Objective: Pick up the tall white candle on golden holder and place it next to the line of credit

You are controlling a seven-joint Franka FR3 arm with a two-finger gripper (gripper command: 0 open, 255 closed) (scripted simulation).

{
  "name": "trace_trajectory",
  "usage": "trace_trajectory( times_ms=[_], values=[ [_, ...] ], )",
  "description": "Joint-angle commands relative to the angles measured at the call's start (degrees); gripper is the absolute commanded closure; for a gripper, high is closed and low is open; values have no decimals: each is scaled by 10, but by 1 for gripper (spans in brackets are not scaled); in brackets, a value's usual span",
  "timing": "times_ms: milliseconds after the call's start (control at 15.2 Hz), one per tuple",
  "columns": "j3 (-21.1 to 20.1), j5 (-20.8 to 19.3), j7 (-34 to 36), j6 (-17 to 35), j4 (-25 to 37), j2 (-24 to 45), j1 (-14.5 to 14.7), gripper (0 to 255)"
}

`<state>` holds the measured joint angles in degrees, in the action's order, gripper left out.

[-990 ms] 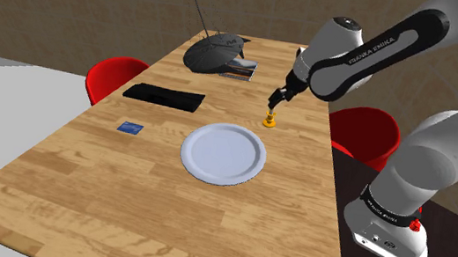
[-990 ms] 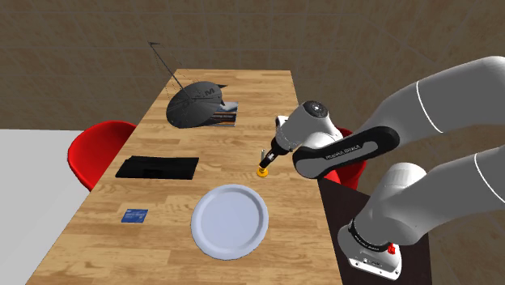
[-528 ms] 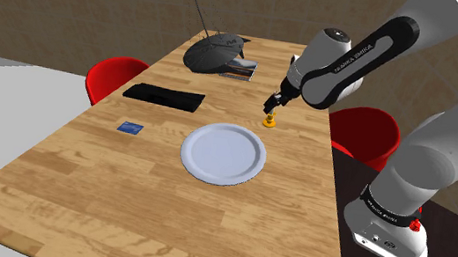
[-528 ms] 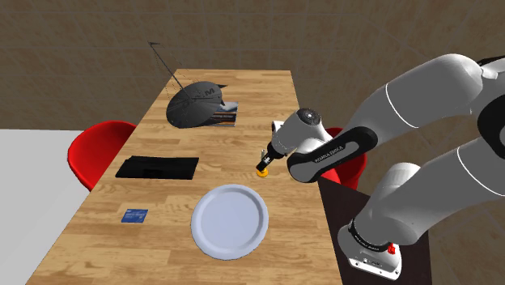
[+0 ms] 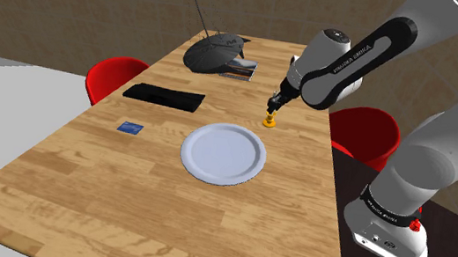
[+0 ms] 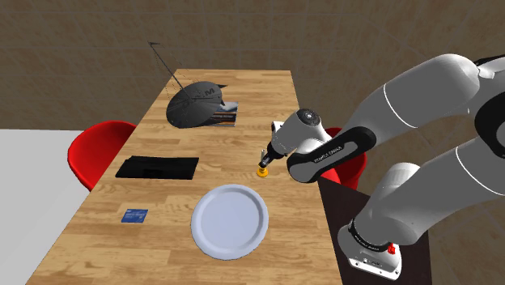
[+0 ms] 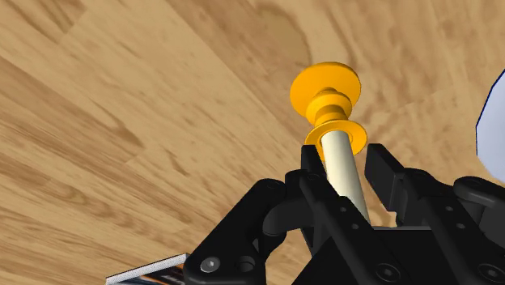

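End effector (image 7: pixel 346 159) partly open, straddling candle (image 7: pixel 343 174), slim gap one side; golden holder (image 7: pixel 328 99) on table (image 7: pixel 121 97).

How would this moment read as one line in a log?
stage: grasping | pincer: open, straddling candle | candle: upright in golden holder on table | blue card: beyond plate from candle

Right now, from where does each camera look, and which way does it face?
Shoulder view: beside the stand, looking along the table to the candle; arm, stand show.
Second exterior view: similar side, looking over the table; arm, stand show.
Wrist view: on the hand, looking down the gripper at the candle.
Both exterior views share the plate.
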<state>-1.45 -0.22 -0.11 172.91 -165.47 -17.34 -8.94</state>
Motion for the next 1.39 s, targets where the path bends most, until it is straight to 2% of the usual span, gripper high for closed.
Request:
trace_trajectory(
  times_ms=[0,462,1320],
  values=[
    [0,0,0,0,0,0,0,255],
    [0,0,0,0,0,0,0,255],
    [4,3,-3,-145,35,-110,4,255]
  ],
)
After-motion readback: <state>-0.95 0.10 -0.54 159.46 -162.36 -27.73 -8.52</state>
